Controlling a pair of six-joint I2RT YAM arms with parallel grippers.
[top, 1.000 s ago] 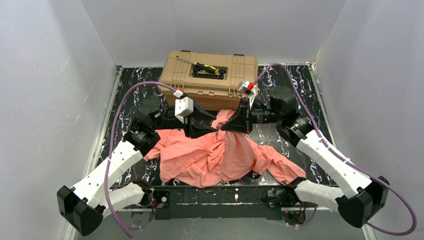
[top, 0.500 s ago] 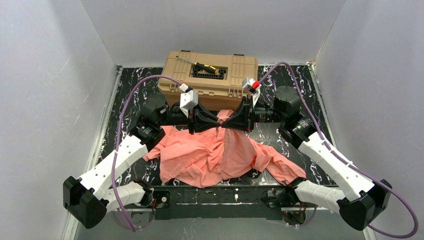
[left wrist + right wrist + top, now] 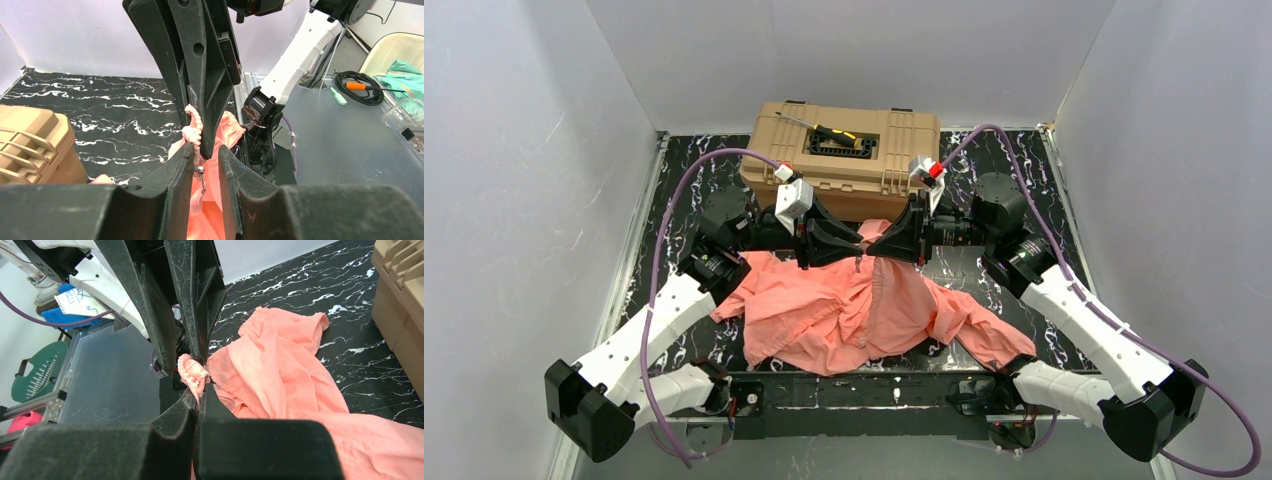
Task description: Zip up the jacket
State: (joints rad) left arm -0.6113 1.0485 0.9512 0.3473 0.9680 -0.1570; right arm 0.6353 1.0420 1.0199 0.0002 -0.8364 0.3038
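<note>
- Left gripper [image 3: 206, 150]: jaws narrowly parted on either side of the metal zipper pull [image 3: 200, 172], not clamping it.
- Salmon-pink jacket [image 3: 844, 315] lies crumpled on the black marbled tabletop [image 3: 689, 190], its far edge raised between both grippers.
- Tan toolbox [image 3: 844, 150] stands just behind the grippers.
- Right gripper [image 3: 198, 390]: jaws closed on a bunch of jacket fabric.
- Handwritten paper note [image 3: 75, 302] beyond the table, unreadable.
</note>
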